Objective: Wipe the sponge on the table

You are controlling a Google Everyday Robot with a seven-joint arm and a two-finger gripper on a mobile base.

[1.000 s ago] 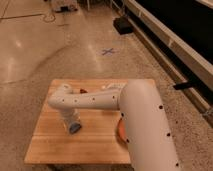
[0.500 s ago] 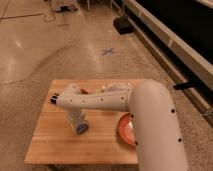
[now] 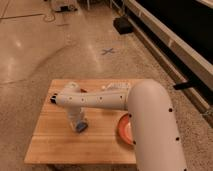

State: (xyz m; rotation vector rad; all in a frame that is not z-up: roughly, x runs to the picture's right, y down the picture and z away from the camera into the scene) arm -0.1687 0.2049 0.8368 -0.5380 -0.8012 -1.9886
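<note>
The light wooden table [image 3: 55, 142] fills the lower left of the camera view. My white arm reaches over it from the lower right, and the gripper [image 3: 78, 124] points down at the table's middle left. A small light-blue sponge [image 3: 82, 128] sits at the gripper's tip, pressed against the wood, and the gripper is closing on it. The arm covers much of the table's back half.
An orange bowl [image 3: 123, 129] rests on the table's right side, partly behind my arm. A black bar [image 3: 52, 99] peeks out at the back left edge. On the floor beyond are a blue cross mark [image 3: 107, 51] and a black box [image 3: 122, 25]. A dark ledge runs along the right.
The gripper has slid a little to the right across the wood with the sponge under it. The arm has shifted, and more of the orange bowl shows.
</note>
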